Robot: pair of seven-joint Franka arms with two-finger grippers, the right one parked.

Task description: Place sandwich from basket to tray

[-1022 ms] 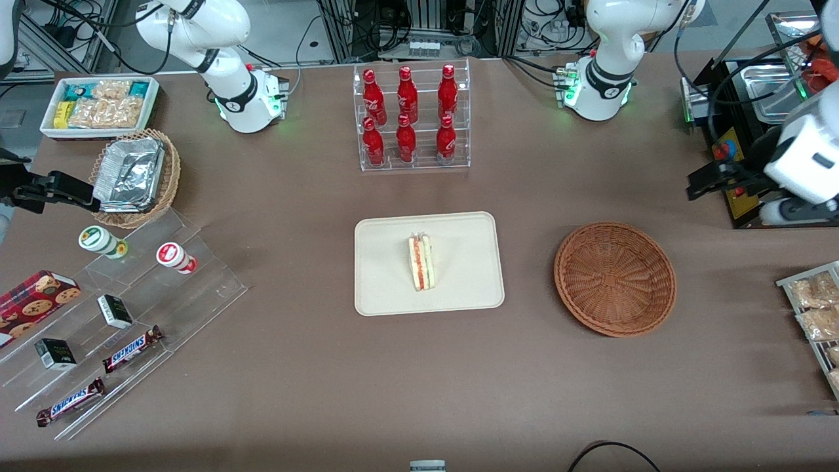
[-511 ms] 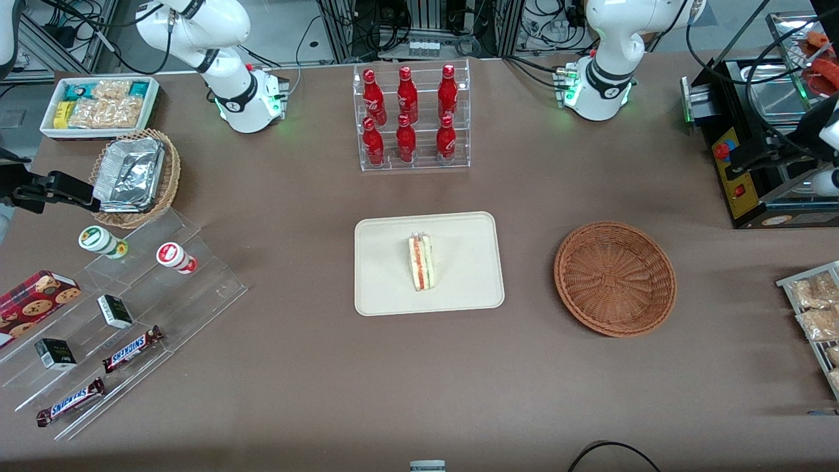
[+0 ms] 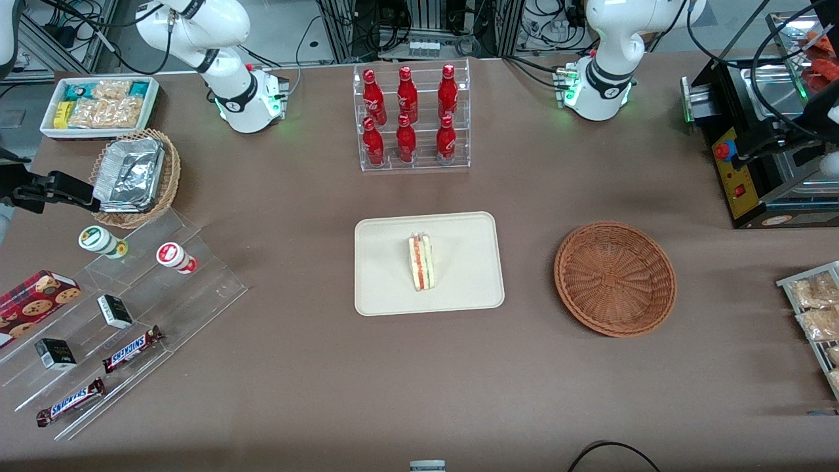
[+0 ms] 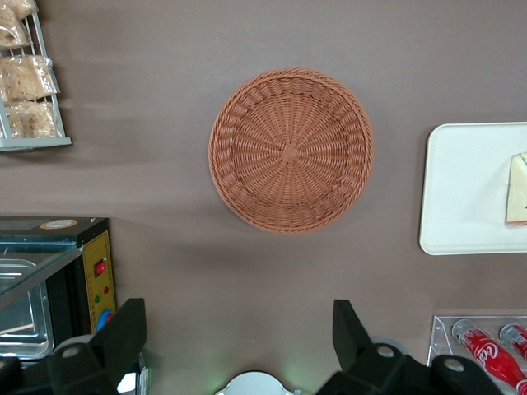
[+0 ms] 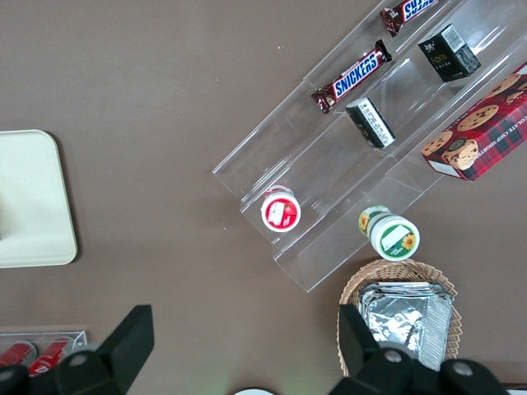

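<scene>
Change since a second ago: the left arm has drawn away toward the upper right edge of the front frame; sandwich, tray and basket are unmoved.

Gripper [image 4: 239, 346]: raised high over the working arm's end of the table, fingers spread wide, nothing between them. Near the black countertop oven [image 3: 754, 144] at the upper right of the front frame.

Sandwich [image 3: 421, 262]: triangular wedge standing on the middle of the tray, filling layers facing up, well apart from the gripper.

Tray [image 3: 387, 288]: cream rectangle, centre of the front frame.

Basket [image 3: 615, 278]: reddish-brown wicker, holds nothing, beside the tray toward the working arm's end, lying between sandwich and gripper.

Rack of red cola bottles [image 3: 409, 118]: upper centre, farther from the camera than the tray.
</scene>
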